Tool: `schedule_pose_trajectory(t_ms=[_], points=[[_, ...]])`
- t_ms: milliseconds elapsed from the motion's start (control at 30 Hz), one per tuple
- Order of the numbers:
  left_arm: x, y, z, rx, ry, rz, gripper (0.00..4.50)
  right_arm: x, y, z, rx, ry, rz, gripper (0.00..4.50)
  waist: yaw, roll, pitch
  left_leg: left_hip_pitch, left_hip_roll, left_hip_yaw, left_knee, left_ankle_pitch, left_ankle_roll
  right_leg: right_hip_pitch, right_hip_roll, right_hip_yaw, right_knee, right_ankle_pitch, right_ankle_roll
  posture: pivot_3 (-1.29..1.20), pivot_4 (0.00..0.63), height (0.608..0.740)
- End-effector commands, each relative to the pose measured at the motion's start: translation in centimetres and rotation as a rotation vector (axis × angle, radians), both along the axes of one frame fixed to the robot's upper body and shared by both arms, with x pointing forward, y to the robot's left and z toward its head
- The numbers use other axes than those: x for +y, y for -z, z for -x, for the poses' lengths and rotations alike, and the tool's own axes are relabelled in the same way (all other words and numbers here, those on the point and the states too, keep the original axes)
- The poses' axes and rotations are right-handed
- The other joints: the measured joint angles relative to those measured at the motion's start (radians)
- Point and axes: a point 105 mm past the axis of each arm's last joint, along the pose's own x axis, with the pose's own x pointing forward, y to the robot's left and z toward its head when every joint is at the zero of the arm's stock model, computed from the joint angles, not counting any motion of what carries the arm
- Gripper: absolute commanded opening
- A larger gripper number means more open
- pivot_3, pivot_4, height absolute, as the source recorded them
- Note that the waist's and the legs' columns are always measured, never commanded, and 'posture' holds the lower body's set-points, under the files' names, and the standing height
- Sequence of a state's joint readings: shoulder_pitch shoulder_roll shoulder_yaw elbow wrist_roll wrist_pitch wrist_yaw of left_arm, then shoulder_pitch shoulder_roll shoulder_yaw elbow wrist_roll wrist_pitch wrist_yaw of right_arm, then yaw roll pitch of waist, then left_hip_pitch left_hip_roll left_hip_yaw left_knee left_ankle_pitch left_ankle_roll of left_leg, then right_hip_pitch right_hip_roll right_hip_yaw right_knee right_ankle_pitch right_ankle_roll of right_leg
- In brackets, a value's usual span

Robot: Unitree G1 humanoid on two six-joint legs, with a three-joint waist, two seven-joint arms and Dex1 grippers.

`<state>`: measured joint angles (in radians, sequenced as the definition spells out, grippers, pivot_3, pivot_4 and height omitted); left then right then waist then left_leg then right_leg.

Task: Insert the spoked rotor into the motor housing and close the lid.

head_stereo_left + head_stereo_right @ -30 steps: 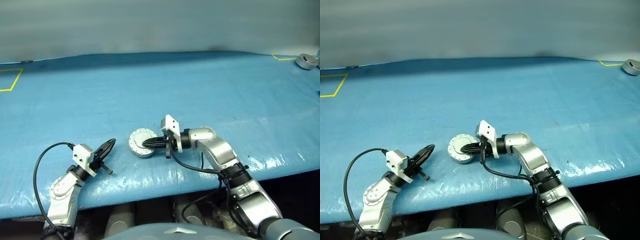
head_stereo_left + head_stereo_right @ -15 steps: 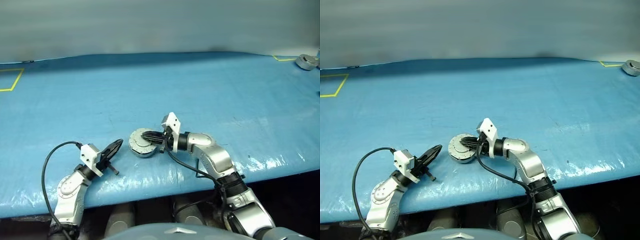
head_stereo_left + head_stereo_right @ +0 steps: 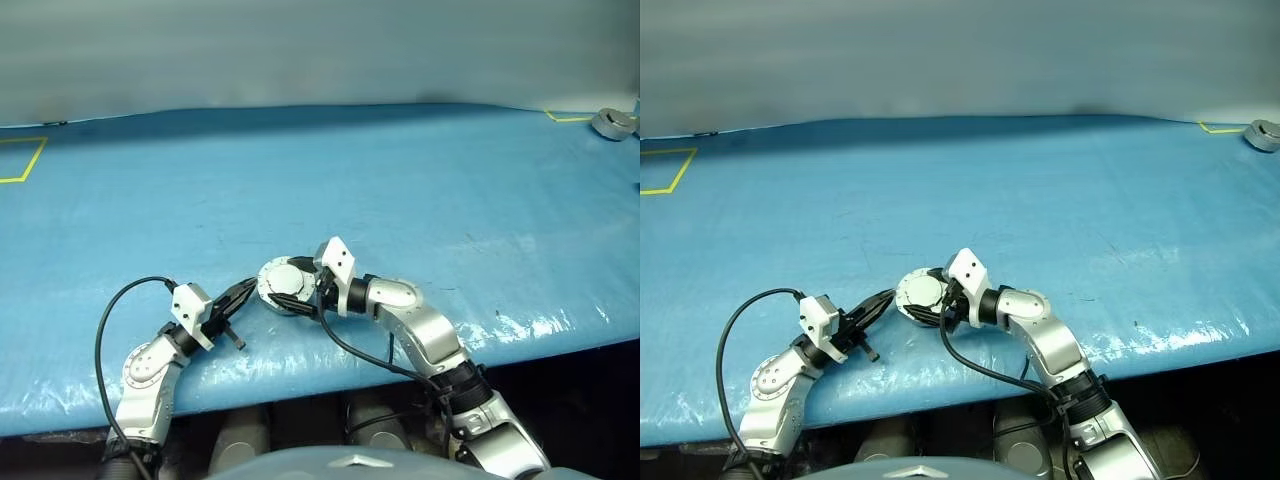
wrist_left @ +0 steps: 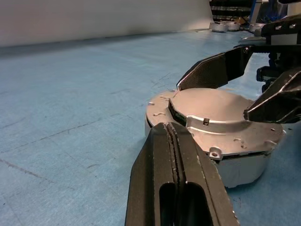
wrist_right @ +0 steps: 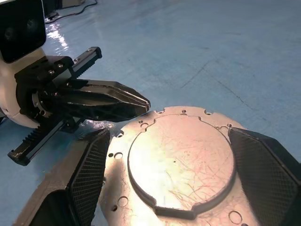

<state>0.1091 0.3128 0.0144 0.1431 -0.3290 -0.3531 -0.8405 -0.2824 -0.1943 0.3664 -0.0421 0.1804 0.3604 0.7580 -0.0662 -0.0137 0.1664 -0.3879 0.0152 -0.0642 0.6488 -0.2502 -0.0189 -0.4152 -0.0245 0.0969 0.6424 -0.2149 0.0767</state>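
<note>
Spreading wide around the lid [image 5: 181,162], right hand [image 3: 290,282], formerly pinched.

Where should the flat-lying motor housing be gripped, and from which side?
Grip the motor housing across its round side wall, coming in level from the robot's right, as the open right gripper straddles it. Its top has a raised round centre; the shut left gripper sits at its left rim.
</note>
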Motion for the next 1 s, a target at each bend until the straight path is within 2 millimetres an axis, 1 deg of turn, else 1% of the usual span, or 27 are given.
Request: schedule_pose_trajectory(t_ms=[33, 100, 200, 300, 400, 533, 700, 833, 933, 967, 1000], points=[[-0.1, -0.2, 0.0, -0.008, 0.014, -0.004, 0.00, 0.2, 0.7, 0.2, -0.020, -0.001, 0.029, 4.27, 0.000, 0.000, 0.000, 0.000, 0.000, 0.000, 0.000, 0.000, 0.000, 0.000, 0.000, 0.000, 0.000, 0.000, 0.000, 0.00, 0.150, 0.740], [-0.1, -0.2, 0.0, -0.007, 0.013, -0.005, 0.00, 0.1, 1.0, 0.1, 0.002, 0.014, 0.022, 4.27, 0.000, 0.000, 0.000, 0.000, 0.000, 0.000, 0.000, 0.000, 0.000, 0.000, 0.000, 0.000, 0.000, 0.000, 0.000, 0.00, 0.150, 0.740], [0.2, -0.1, 0.1, -0.005, 0.000, -0.009, 0.00, -0.2, 1.6, -0.3, 0.002, 0.046, 0.047, 3.72, 0.000, 0.000, 0.000, 0.001, 0.000, 0.000, 0.000, 0.000, 0.000, 0.001, 0.000, 0.000, 0.000, 0.000, 0.000, 0.00, 0.150, 0.740], [0.9, 0.0, 0.2, 0.000, -0.031, -0.017, 0.00, -0.4, 2.1, -0.7, -0.042, 0.071, 0.092, 2.79, -0.001, 0.000, -0.001, 0.004, 0.000, 0.001, 0.000, 0.000, 0.000, 0.003, 0.000, 0.001, 0.000, -0.001, -0.002, 0.00, 0.150, 0.740], [1.5, -0.1, 0.3, -0.004, -0.059, -0.015, 0.00, -0.2, 2.0, -0.4, -0.037, 0.058, 0.077, 1.85, -0.001, -0.001, -0.001, 0.005, 0.000, 0.001, 0.000, 0.000, 0.000, 0.004, 0.000, 0.001, 0.000, -0.002, -0.002, 0.00, 0.150, 0.740], [2.2, -0.1, 0.3, -0.008, -0.092, -0.025, 0.00, 0.2, 1.5, 0.0, -0.044, 0.033, 0.064, 1.85, -0.001, -0.001, -0.001, 0.005, 0.000, 0.001, 0.000, 0.000, 0.000, 0.004, 0.000, 0.001, 0.000, -0.002, -0.002, 0.00, 0.150, 0.740], [2.4, -0.1, 0.3, -0.008, -0.099, -0.026, 0.00, 0.3, 1.4, -0.3, -0.053, 0.046, 0.067, 1.85, -0.001, -0.001, -0.001, 0.005, 0.000, 0.001, -0.001, 0.000, 0.000, 0.004, 0.000, 0.001, 0.000, -0.002, -0.003, 0.00, 0.150, 0.740], [2.4, 0.0, 0.3, -0.006, -0.101, -0.026, 0.00, 0.4, 1.0, 0.4, -0.001, 0.000, 0.020, 1.85, -0.001, -0.001, -0.001, 0.005, 0.000, 0.001, -0.001, 0.000, 0.000, 0.004, 0.000, 0.001, 0.000, -0.002, -0.003, 0.00, 0.150, 0.740], [2.3, 0.0, 0.3, -0.004, -0.100, -0.024, 0.00, 0.1, 1.3, 0.0, -0.049, 0.025, 0.068, 2.45, -0.002, -0.001, -0.001, 0.005, 0.000, 0.001, -0.001, 0.000, 0.000, 0.004, 0.000, 0.001, 0.000, -0.002, -0.003, 0.00, 0.150, 0.740], [2.2, 0.0, 0.3, -0.004, -0.100, -0.024, 0.00, 0.1, 1.4, -0.1, -0.055, 0.032, 0.073, 2.72, -0.001, -0.001, -0.001, 0.005, 0.000, 0.002, -0.001, 0.000, 0.000, 0.004, 0.000, 0.001, 0.000, -0.002, -0.003, 0.00, 0.150, 0.740], [2.2, 0.1, 0.3, -0.003, -0.099, -0.024, 0.00, 0.1, 1.4, -0.3, -0.067, 0.046, 0.077, 3.12, -0.001, -0.001, -0.001, 0.005, 0.000, 0.002, -0.001, 0.000, 0.000, 0.004, 0.000, 0.001, 0.000, -0.002, -0.003, 0.00, 0.150, 0.740]])
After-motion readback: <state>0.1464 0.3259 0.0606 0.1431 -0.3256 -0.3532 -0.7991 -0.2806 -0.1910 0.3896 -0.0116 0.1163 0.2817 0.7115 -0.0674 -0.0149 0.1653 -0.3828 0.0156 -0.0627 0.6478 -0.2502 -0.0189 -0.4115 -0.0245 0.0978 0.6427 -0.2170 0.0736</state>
